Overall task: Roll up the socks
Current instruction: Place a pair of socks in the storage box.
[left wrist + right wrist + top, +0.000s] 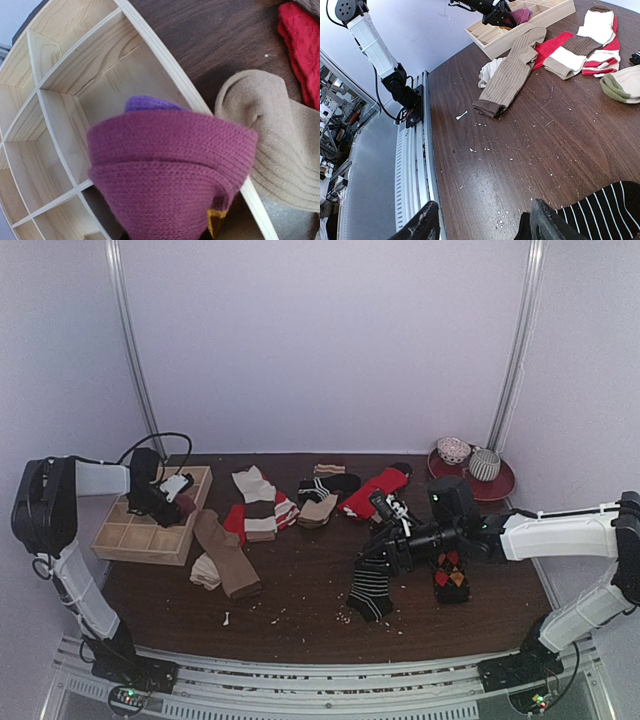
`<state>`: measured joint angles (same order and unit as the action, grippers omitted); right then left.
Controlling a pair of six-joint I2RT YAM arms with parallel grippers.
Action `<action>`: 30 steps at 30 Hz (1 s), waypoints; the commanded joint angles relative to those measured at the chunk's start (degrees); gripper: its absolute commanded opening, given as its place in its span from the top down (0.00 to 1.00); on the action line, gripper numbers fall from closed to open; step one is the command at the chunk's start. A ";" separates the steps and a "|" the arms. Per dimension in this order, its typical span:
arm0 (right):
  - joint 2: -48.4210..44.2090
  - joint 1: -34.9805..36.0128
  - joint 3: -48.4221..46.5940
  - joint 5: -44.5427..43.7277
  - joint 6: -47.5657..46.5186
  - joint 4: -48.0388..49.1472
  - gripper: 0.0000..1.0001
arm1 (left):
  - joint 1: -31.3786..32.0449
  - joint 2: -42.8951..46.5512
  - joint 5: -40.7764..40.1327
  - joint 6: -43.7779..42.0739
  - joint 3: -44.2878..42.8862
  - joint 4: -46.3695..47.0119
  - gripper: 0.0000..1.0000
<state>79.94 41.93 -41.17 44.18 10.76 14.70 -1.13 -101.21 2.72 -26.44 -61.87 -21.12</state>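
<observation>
A rolled magenta-purple sock (pixel 170 170) with an orange patch fills the left wrist view, hanging over a compartment of the wooden tray (pixel 160 50). My left gripper (pixel 165 502) is shut on this roll (pixel 184 504) at the tray's right side; its fingers are hidden behind the fabric. My right gripper (pixel 482 220) stands open low over bare table, nothing between its fingers. A black-and-white striped sock (pixel 605 210) lies just beside its right finger (pixel 547 225). Other socks lie loose on the table: tan (pixel 228 555), red (pixel 375 490), argyle (pixel 450 575).
The divided wooden tray (pixel 130 535) sits at the table's left. A red plate (pixel 500 485) with two bowls stands at the back right. Cream-and-brown striped socks (pixel 258 502) lie mid-table. White crumbs dot the front. A metal rail (pixel 415 165) runs along the near edge.
</observation>
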 commanded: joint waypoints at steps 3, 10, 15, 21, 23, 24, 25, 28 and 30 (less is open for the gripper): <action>-0.89 0.43 0.51 0.20 0.05 0.33 0.38 | -2.68 -8.44 -2.85 1.35 -3.58 -8.02 1.00; -0.09 0.64 0.29 0.21 0.13 0.53 0.38 | -2.30 -15.75 -8.15 2.50 -4.00 -9.18 1.00; -0.54 0.78 0.36 0.07 0.06 0.33 0.38 | -1.78 -16.79 -11.66 3.70 -4.17 -8.95 0.88; -1.28 0.82 0.47 0.19 -0.04 0.21 0.38 | -0.98 -12.31 -10.57 4.34 -4.00 -8.45 0.72; -1.44 0.78 0.45 0.09 -0.19 0.03 0.38 | -0.91 -9.98 -10.05 3.79 -3.46 -7.43 0.68; -1.53 0.83 0.43 0.10 -0.21 -0.03 0.38 | -0.91 -9.03 -9.90 3.46 -3.13 -6.98 0.66; -1.64 0.79 0.42 0.11 -0.22 -0.02 0.38 | -0.95 -8.13 -9.75 3.18 -2.89 -6.61 0.66; -1.72 0.84 0.47 0.11 -0.22 -0.06 0.38 | -0.95 -6.68 -7.77 3.06 -2.56 -5.89 0.61; -1.60 0.91 0.43 0.11 -0.29 -0.11 0.38 | -0.98 -5.92 -7.22 3.04 -2.28 -5.36 0.61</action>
<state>79.83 42.44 -41.10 44.18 10.76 14.70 -1.17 -106.37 -1.63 -23.66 -67.37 -21.39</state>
